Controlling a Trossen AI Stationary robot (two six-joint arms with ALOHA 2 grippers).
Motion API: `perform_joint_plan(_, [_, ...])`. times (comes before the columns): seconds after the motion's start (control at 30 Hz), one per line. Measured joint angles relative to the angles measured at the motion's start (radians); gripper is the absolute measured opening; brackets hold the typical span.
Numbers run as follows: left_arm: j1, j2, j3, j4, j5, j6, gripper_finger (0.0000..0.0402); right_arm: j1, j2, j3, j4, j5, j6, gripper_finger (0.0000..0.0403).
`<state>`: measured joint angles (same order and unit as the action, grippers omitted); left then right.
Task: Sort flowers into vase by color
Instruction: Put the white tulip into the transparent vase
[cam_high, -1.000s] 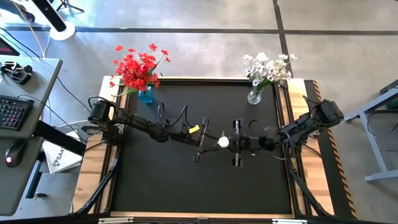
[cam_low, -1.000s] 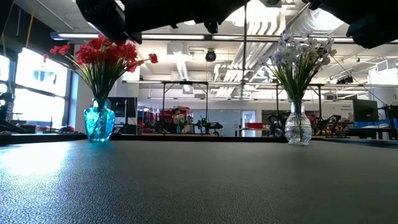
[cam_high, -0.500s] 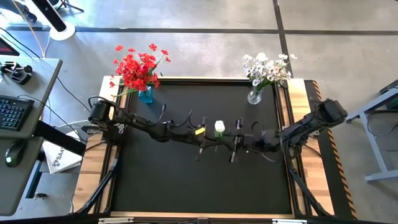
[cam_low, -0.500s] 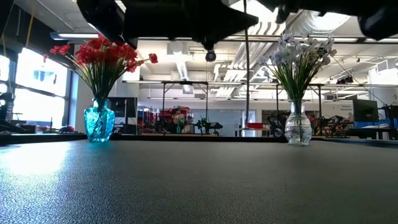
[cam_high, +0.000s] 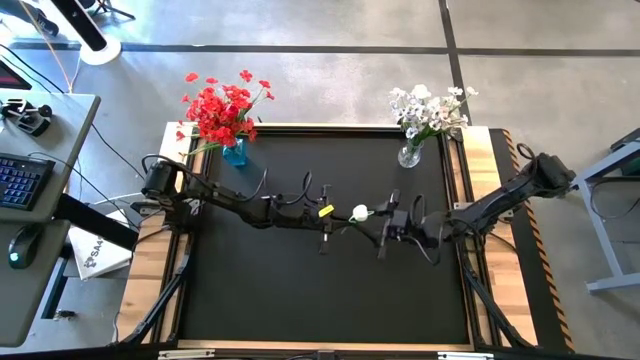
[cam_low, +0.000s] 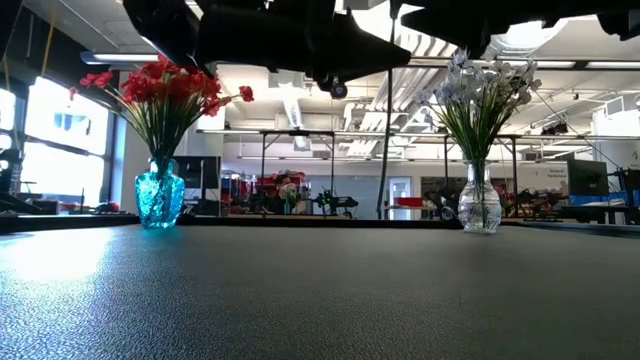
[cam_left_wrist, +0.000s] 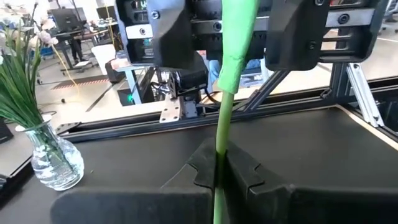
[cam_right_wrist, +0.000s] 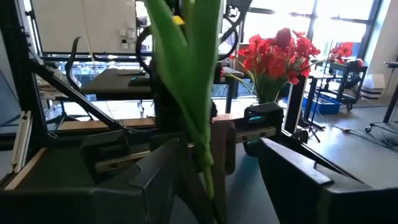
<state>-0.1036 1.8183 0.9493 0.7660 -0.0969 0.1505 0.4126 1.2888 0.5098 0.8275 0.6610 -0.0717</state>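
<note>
White-bloomed flower on a thin green stem (cam_high: 359, 213) hangs mid-table over the black textured mat (cam_high: 260, 290), left gripper (cam_left_wrist: 219, 169) pinched tight on the stem. Right gripper (cam_high: 388, 228) sits just beside it, fingers spread, gripping nothing. Red bunch in blue glass vase (cam_low: 160, 197), white bunch in clear vase (cam_low: 479, 205), open workshop behind.

Almost no text, label, brand, number or sign can be read in any of the views. A white sheet (cam_high: 92, 254) on the floor beside the tabletop's left side carries dark print, but it is too small to make out beyond a few letters. The room beyond the tabletop shows nothing legible.
</note>
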Motion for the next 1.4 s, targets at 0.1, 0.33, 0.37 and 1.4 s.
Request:
perform_joint_plan(0.1, [0.001,0.000,0.000,-0.006,-0.001,-0.005,0.0001,0.000,0.000,0.000,0.020,-0.034,-0.022,0.0187])
perform_joint_plan(0.33, [0.012,0.000,0.000,-0.012,-0.001,-0.019,0.0001,0.000,0.000,0.063,-0.068,-0.071,-0.064,0.0139])
perform_joint_plan(0.37, [0.012,0.000,0.000,-0.012,-0.001,-0.023,0.0001,0.000,0.000,0.077,-0.097,-0.070,-0.068,0.0134])
perform_joint_plan(1.4, [0.035,-0.073,-0.006,-0.554,-0.252,-0.183,0.0046,0.046,-0.419,0.150,-0.795,0.912,-0.106,0.0002])
